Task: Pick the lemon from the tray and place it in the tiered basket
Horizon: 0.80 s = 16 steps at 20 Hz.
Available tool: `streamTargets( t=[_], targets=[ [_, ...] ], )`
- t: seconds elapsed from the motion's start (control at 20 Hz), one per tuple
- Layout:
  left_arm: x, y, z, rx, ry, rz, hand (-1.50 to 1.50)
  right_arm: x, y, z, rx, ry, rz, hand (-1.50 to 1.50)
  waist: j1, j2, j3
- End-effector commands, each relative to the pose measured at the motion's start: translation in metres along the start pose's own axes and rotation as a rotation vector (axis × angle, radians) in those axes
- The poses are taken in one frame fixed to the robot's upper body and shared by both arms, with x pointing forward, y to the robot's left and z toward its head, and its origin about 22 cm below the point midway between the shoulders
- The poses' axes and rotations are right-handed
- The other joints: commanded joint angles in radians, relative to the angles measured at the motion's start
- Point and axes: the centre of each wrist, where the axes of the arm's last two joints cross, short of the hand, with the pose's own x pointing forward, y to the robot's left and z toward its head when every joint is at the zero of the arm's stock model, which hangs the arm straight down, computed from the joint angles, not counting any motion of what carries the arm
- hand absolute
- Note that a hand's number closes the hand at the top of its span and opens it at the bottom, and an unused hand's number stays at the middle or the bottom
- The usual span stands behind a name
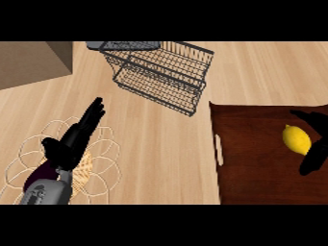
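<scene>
Oval yellow lemon point(297, 139) on dark wood tray point(258, 168), wire tiered basket point(163, 72) nr.

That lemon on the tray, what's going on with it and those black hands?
The lemon lies on the dark brown tray. The right robot hand is open around it, thumb and fingers on either side, not yet lifting it. The wire tiered basket it should go into stands further back on the counter. The left robot hand rests open over a wire trivet.
</scene>
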Motion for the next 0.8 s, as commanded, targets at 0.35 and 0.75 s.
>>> streamTargets(
  t=[0.35,0.75],
  targets=[
    [0.010,-0.008,0.003,-0.011,-0.006,0.007,0.00,0.008,0.004,-0.017,-0.127,-0.161,-0.092,1.50,0.007,0.000,0.000],
    [0.004,0.004,0.018,0.010,0.002,0.008,0.00,0.003,0.012,-0.009,-0.149,-0.192,-0.101,1.50,-0.001,-0.001,0.000]
  ],
)
